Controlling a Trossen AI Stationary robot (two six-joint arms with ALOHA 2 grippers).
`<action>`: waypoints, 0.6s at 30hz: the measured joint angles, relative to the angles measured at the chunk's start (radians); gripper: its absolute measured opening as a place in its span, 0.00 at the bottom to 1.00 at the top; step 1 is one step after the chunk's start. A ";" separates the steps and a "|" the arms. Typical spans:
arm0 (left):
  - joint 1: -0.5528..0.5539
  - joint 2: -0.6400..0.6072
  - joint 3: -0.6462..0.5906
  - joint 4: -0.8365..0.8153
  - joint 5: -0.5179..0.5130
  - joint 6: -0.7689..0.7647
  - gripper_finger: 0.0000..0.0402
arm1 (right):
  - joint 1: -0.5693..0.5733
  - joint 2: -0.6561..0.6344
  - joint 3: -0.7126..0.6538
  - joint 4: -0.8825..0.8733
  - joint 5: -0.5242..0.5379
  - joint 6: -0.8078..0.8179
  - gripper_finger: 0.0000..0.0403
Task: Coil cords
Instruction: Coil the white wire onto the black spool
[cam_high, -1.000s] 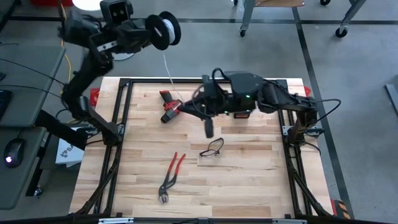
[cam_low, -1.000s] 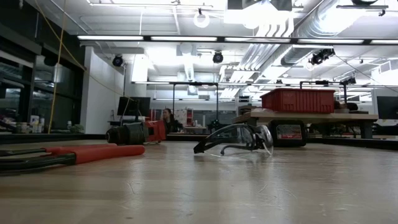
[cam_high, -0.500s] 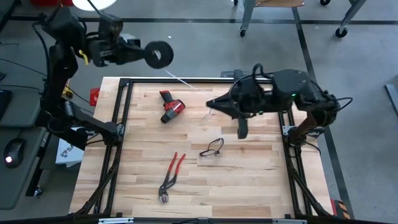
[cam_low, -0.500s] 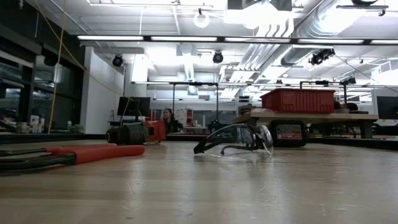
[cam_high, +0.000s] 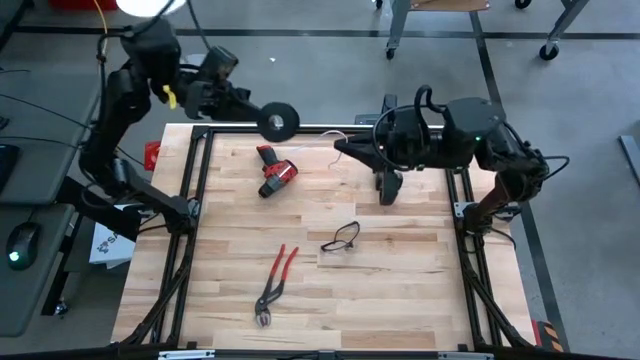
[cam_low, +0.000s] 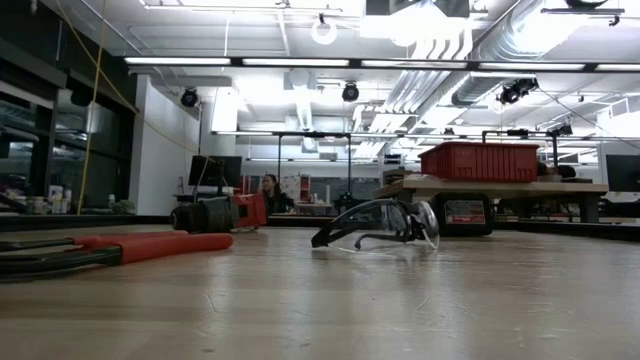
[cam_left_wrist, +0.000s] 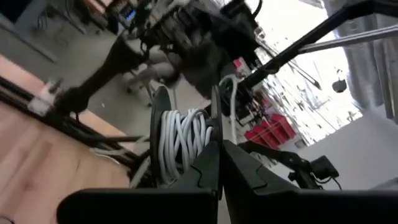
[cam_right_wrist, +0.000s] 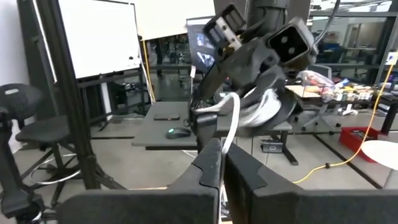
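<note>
A small black round spool (cam_high: 278, 121) with white cord wound on it (cam_left_wrist: 183, 140) hangs over the table's far edge, held by my left gripper (cam_high: 262, 114), which is shut on it. A short run of the thin white cord (cam_high: 328, 137) leads from the spool to my right gripper (cam_high: 344, 150), which is shut on the cord above the far part of the table. In the right wrist view the cord (cam_right_wrist: 232, 115) rises from my fingers to the spool (cam_right_wrist: 268, 102). Neither gripper shows in the low view. My left gripper pinches one black flange of the spool (cam_left_wrist: 213, 121) at its rim between its two fingers. It comes from the table's left side, roughly level. The spool is lifted clear of the table. My right gripper pinches the white cord (cam_right_wrist: 225, 142) between its two fingertips, a single strand. The fingers point toward the table's left, toward the spool. The cord curves up from them to the spool, clear of the table.
A red and black drill (cam_high: 275, 172), clear safety glasses (cam_high: 342, 236) and red-handled pliers (cam_high: 275, 280) lie on the wooden table inside a black frame (cam_high: 200, 180). In the low view a person (cam_low: 270, 190) sits far behind.
My left gripper has gone down with the spool and toward the table's far edge and my right gripper; the spool has turned about. My right gripper, still on the cord, has gone toward the table's right and then its far edge. The cord between them is now short.
</note>
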 joint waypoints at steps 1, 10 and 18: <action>-0.005 0.006 0.000 -0.003 0.001 -0.006 0.00 | -0.005 0.000 0.000 0.001 -0.006 0.000 0.00; -0.060 0.026 0.000 0.003 0.052 -0.034 0.00 | -0.051 0.000 0.000 -0.021 -0.011 -0.022 0.00; -0.077 0.031 0.000 0.063 0.046 -0.034 0.00 | -0.064 -0.001 0.000 -0.021 -0.017 -0.019 0.00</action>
